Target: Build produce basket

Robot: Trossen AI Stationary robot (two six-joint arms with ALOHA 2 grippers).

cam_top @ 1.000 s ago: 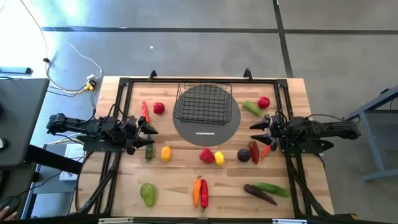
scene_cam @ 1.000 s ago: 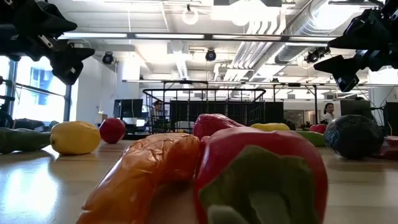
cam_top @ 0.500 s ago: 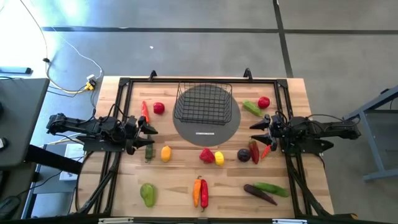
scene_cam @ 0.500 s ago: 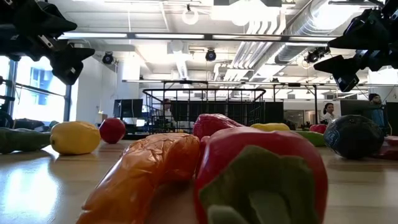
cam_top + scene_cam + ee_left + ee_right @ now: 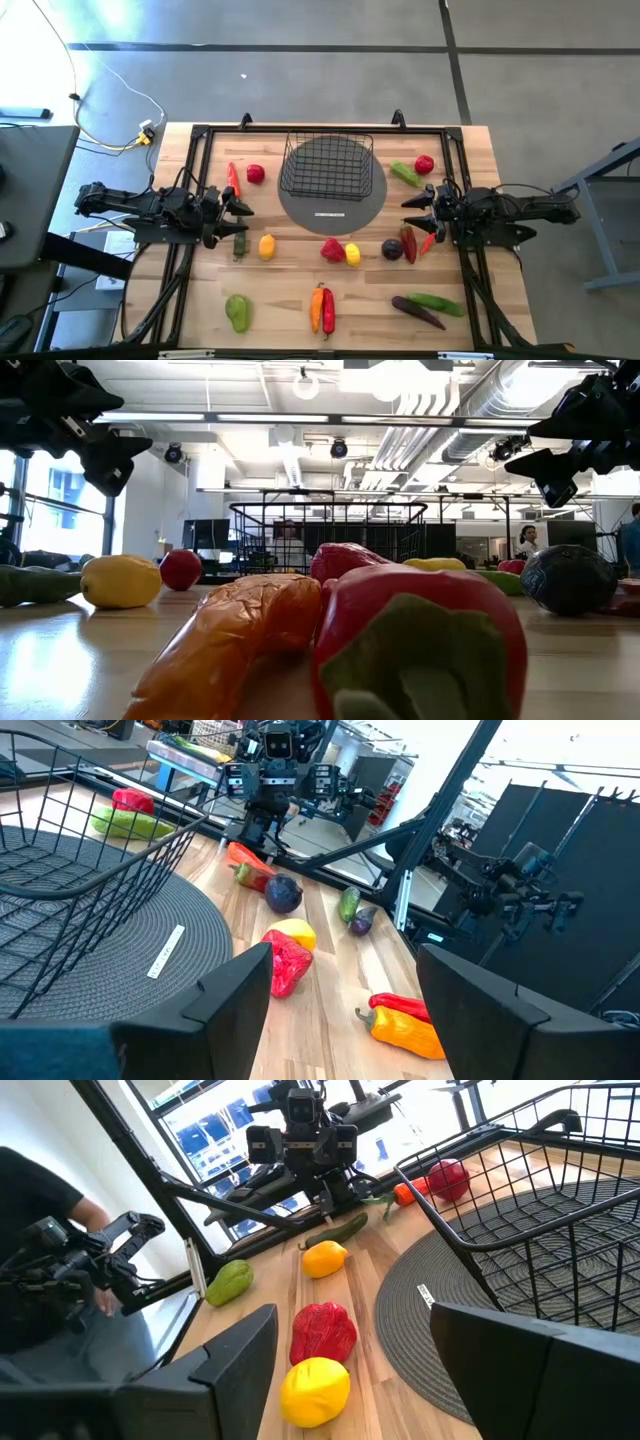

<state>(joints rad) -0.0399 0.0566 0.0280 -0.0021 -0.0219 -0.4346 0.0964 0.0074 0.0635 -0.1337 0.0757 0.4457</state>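
Evidently nothing is packed yet: the basket (image 5: 327, 167), upper centre of the high view, sits empty, produce (image 5: 333, 250) scattered below it; left gripper (image 5: 238, 215) and right gripper (image 5: 412, 211) hover open-fingered, empty.

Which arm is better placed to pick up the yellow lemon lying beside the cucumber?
The left. The left gripper hangs open just above that lemon on its own side, while the right gripper sits across the grey mat.

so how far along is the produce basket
Nothing is done: the basket on the grey mat is empty. Nothing is in hand either; the left gripper and right gripper are open and empty. All the produce, like the lemon, lies on the table.
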